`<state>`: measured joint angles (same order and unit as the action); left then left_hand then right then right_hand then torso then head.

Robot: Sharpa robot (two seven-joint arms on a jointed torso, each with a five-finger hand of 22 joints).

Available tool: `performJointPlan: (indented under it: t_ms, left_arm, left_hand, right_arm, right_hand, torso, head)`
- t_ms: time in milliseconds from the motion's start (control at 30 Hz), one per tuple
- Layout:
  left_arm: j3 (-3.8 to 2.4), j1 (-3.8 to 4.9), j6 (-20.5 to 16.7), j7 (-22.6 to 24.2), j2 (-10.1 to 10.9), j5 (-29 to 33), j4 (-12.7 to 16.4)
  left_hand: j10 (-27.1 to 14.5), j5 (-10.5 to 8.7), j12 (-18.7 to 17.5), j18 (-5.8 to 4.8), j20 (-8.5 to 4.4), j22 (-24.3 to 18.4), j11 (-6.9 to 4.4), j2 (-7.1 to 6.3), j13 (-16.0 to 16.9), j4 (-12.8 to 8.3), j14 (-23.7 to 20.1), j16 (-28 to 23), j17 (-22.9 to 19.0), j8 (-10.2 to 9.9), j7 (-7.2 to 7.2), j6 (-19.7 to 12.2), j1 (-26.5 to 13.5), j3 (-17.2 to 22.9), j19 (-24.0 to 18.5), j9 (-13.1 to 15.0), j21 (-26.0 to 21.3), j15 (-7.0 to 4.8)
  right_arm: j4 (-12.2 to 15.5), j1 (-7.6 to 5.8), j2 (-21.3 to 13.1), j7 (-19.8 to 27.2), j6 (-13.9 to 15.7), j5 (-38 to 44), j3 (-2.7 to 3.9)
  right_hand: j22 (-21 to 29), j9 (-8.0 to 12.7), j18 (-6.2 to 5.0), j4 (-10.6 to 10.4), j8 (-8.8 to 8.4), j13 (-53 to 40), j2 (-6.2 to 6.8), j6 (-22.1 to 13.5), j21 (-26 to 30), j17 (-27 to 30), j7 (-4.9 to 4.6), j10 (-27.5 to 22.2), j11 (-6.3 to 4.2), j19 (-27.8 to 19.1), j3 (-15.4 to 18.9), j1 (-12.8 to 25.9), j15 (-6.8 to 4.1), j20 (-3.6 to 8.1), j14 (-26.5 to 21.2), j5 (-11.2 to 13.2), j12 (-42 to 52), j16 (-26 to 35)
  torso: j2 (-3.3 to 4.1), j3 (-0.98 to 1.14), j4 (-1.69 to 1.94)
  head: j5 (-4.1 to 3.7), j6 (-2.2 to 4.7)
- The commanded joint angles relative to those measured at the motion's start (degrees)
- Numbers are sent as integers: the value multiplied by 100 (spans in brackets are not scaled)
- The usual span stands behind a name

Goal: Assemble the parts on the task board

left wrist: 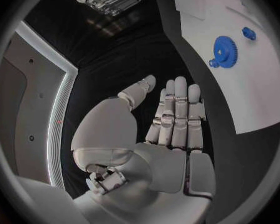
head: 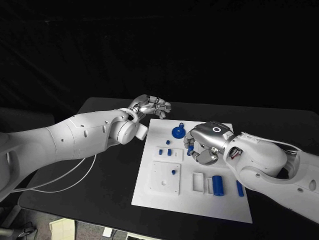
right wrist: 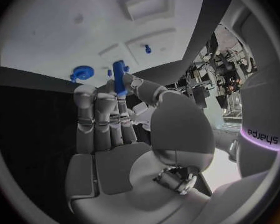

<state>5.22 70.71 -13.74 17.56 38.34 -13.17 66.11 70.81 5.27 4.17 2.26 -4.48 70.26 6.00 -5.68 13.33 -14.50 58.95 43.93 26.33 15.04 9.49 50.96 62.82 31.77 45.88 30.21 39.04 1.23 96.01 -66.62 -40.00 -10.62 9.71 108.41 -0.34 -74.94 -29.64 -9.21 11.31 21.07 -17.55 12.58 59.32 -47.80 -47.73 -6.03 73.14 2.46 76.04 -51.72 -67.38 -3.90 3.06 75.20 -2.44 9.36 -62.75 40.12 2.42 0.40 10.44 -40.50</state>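
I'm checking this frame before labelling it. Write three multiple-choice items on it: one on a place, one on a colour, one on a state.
1. Where does the blue gear lie?
A. On the task board's far part
B. On the bare table
C. In the left hand

2. What colour is the task board?
A. Black
B. White
C. Blue

3. What is the right hand doing?
A. Resting flat, holding nothing
B. Gripping the gear
C. Pinching a small blue peg

Key: 1 A, the head view shows it on the white plate's far end. 2 B, it lies pale on the black table. 3 C, the right wrist view shows the peg between its fingertips.
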Motion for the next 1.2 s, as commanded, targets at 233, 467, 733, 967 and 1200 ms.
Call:
performJointPlan:
  t_ms: [233,467,733,967,1200]
  left_arm:
    - [-7,9,77,61,-62,34,-15]
    - [-7,9,86,65,-116,34,-40]
    - [-7,9,94,60,-161,34,-47]
    - [-7,10,110,54,-200,36,-56]
    - [-7,10,118,52,-214,36,-61]
  left_hand:
    - [-18,30,5,60,12,11,-4,40,-9,21,47,-38,12,20,-7,-50,-7,-1,48,-10,-33,3]
    - [-17,31,5,60,12,12,-4,42,-9,22,48,-41,16,21,-7,-50,-7,-1,48,-11,-35,3]
    - [-17,31,5,60,12,14,-4,47,-9,23,48,-44,21,23,-7,-51,-8,0,49,-13,-38,4]
    - [-18,30,5,58,13,16,-4,48,-10,28,48,-50,28,24,-6,-53,-15,-4,49,-15,-42,4]
    - [-19,30,5,59,13,18,-3,49,-10,28,48,-53,32,25,-6,-55,-16,-5,50,-16,-44,5]
  right_arm:
    - [123,198,317,238,325,8,-124]
    - [16,418,621,319,364,11,-267]
    - [-160,650,876,360,404,285,-318]
    - [-290,734,976,386,415,319,-412]
    - [-385,758,984,377,400,395,-457]
  right_hand:
    - [-105,-7,-579,-4,19,-261,-24,41,-22,2,14,283,-85,12,-29,-18,-87,31,-27,-36,45,-37]
    - [-103,-8,-579,-3,16,-268,-28,39,-22,2,14,279,-88,14,-34,-24,-90,39,-29,-36,42,-36]
    - [-101,-9,-579,1,13,-276,-31,36,-24,3,13,276,-90,17,-39,-31,-93,48,-31,-36,40,-35]
    - [-101,-11,-579,6,11,-284,-27,36,-26,3,13,275,-92,21,-48,-38,-95,58,-31,-36,39,-34]
    - [-100,-12,-579,7,10,-289,-27,37,-27,3,13,274,-93,22,-54,-41,-96,63,-31,-36,38,-34]
  torso:
    - [1,-8,11]
    - [1,-4,4]
    - [2,-2,8]
    - [3,-4,7]
    - [0,0,6]
  head:
    - [71,-39]
    - [125,-64]
    - [176,-80]
    - [185,-77]
    - [219,-102]
